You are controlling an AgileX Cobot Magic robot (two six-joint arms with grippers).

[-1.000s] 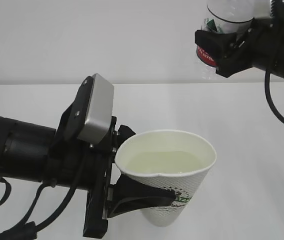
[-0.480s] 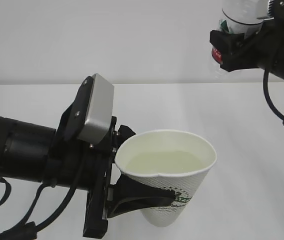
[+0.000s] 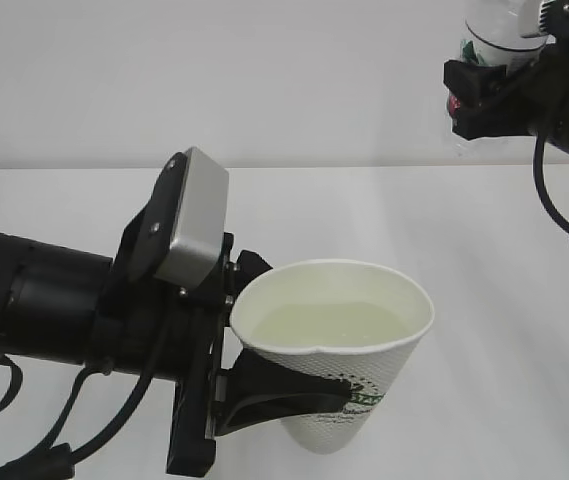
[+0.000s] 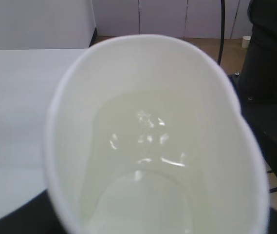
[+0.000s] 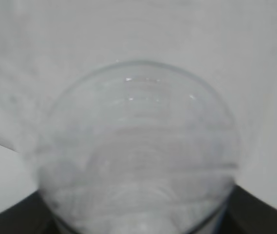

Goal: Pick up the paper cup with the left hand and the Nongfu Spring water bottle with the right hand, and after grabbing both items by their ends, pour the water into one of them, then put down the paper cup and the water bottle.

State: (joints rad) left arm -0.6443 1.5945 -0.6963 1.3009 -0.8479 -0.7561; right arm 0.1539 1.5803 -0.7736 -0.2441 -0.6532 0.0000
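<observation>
Low at about seven o'clock in the exterior view, the left hand (image 3: pixel 264 385), a black robot tool with a grey rectangular plate, is clamped on the small white tapered paper cup (image 3: pixel 339 375) with a dimpled wall and green round logo. One black finger (image 3: pixel 284 392) wraps across the cup's lower wall just beside the logo. This paper cup hangs above the white desk (image 3: pixel 484 300), tipped slightly toward four o'clock, rim (image 4: pixel 143 41) uppermost. Inside lies the water (image 3: pixel 326 325), a clear, faintly yellowish liquid filling much of the cup; the left wrist view shows small glints on its surface (image 4: pixel 148 141).

Up at one o'clock, well apart from the cup, the right hand (image 3: pixel 494 95), a matching black tool with cables, grips the tall clear ribbed plastic Nongfu Spring water bottle (image 3: pixel 499 30) around its red-and-white labelled part. A red strip of the bottle shows at the tool's nine o'clock edge. The right wrist view shows the bottle's rounded clear ribbed body (image 5: pixel 138 156) filling the frame, blurred, between dark tool edges.
</observation>
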